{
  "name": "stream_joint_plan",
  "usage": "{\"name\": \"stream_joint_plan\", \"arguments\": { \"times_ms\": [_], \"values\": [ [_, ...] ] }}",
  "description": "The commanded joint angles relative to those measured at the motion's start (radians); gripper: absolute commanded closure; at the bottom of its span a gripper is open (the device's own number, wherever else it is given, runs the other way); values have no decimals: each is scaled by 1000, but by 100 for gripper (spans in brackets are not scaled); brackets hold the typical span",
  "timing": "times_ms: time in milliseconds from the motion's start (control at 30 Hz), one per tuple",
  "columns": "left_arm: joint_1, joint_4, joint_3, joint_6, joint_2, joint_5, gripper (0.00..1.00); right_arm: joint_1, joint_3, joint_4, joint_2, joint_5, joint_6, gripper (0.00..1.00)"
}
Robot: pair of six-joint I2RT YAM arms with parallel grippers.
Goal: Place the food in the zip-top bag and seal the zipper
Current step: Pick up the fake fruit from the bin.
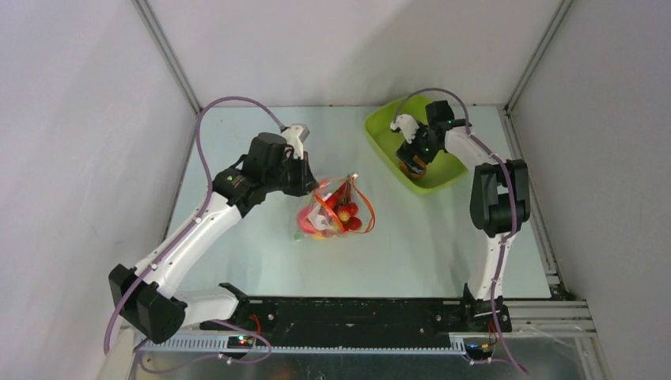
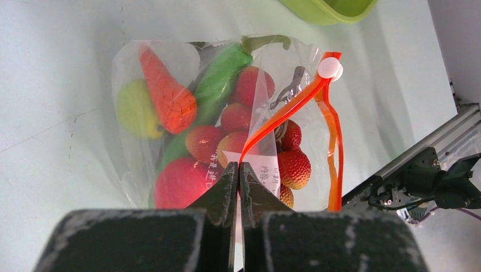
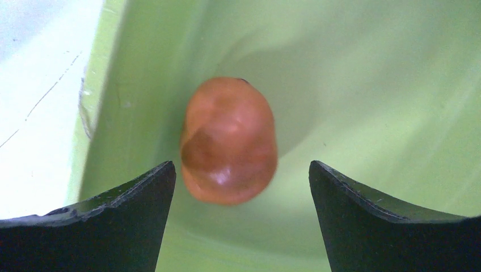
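- R arm is nearer the only loose piece in view: the mango (image 3: 228, 140) lies in the green tray (image 3: 368, 85), just ahead of the right jaws, a bit left of centre in the gap.
- Right jaws are spread wide, not touching it. Mango's long axis runs away from the wrist, so prob. fine for a side pinch.
- Left jaws are pressed together, pinching the bag (image 1: 332, 215) at its zipper (image 2: 283, 110), mid-table (image 1: 237, 261). Mouth gapes, slider (image 2: 329, 67) at the far end.
- L wrist view shows carrot (image 2: 167, 90), bean (image 2: 218, 79) and round red fruits (image 2: 293, 167) inside. Top view only shows the bag well apart from the tray.
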Motion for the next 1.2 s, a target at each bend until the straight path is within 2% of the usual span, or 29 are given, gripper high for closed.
{"name": "stream_joint_plan", "arguments": {
  "times_ms": [0, 267, 467, 533, 633, 700, 900, 1167],
  "values": [
    [-3, -9, 33, 30, 16, -4, 95, 26, 24, -4, 58, -31, -127, 9],
    [-3, -14, 37, 28, 20, -13, 96, 42, 149, -102, 195, -33, -150, 13],
    [-2, -11, 39, 29, 13, -13, 96, 35, 142, -125, 208, -17, -130, 18],
    [-3, -11, 39, 27, 9, -12, 96, 27, 132, -116, 194, -22, -118, 22],
    [-3, -10, 38, 24, 1, -13, 96, 17, 118, -92, 158, -17, -92, 34],
    [-2, -9, 37, 22, -11, -13, 96, 14, 99, -65, 126, -12, -50, 42],
    [-2, 2, 29, 4, -47, 11, 96, -9, 57, 43, 6, 49, 130, 57],
    [-3, 32, 16, -16, -111, 53, 95, -23, -78, 190, -240, 170, 449, 63]
  ]
}}
